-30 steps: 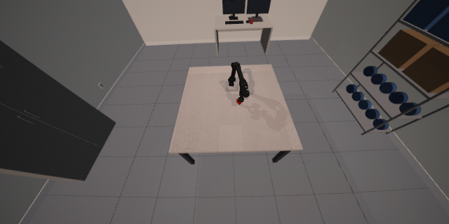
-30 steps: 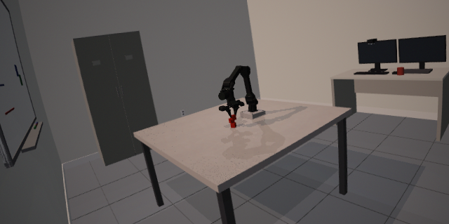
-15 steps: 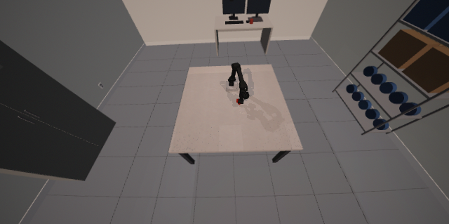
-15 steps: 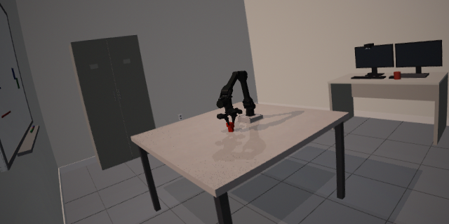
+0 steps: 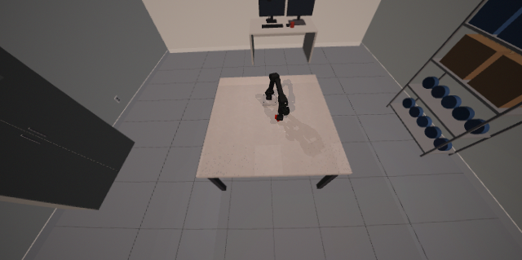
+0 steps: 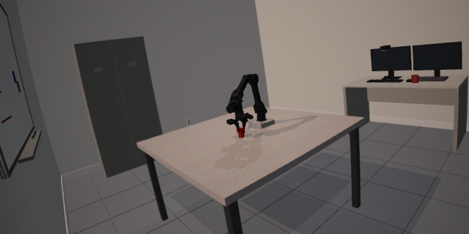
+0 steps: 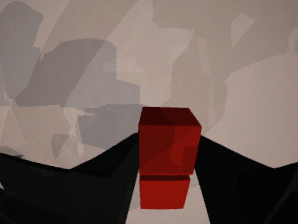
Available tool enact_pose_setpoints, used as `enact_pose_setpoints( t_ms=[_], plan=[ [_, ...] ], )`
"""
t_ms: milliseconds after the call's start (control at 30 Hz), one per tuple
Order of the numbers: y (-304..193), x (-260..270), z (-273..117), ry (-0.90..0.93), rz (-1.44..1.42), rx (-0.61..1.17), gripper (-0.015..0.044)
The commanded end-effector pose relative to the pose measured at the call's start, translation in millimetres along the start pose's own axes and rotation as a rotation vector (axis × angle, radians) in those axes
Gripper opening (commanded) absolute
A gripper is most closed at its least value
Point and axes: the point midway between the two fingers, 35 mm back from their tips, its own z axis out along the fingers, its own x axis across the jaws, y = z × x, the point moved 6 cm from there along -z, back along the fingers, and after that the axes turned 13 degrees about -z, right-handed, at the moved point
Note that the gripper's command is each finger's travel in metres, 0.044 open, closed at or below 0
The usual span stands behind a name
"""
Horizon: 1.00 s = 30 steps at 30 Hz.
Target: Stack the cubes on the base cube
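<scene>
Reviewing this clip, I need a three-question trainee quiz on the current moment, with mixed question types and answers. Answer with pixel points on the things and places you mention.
1. True or false: the claw [image 5: 279, 117] [image 6: 240, 128] [image 7: 166, 140] is shut on a red cube [image 7: 169, 150].
2. Multiple choice: what stands on the desk [image 5: 261, 29] [image 6: 403, 91] against the far wall?
A) two monitors
B) a microscope
C) a stack of plates
3. Fill in the blank: the table's [image 5: 236, 138] [image 6: 190, 150] visible legs are ____ in color.

Key: 1. true; 2. A; 3. black
</scene>
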Motion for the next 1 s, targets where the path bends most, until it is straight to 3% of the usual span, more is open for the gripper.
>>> enact_pose_setpoints(
  t_ms=[0,133,267,967],
  plan=[
    [0.2,0.3,0.6,0.001,0.005,-0.003,0.0105],
    [0.2,0.3,0.6,0.001,0.005,-0.003,0.0105],
    [0.2,0.3,0.6,0.001,0.005,-0.003,0.0205],
    [-0.1,0.1,-25.7,0.001,0.000,0.000,0.0205]
  ],
)
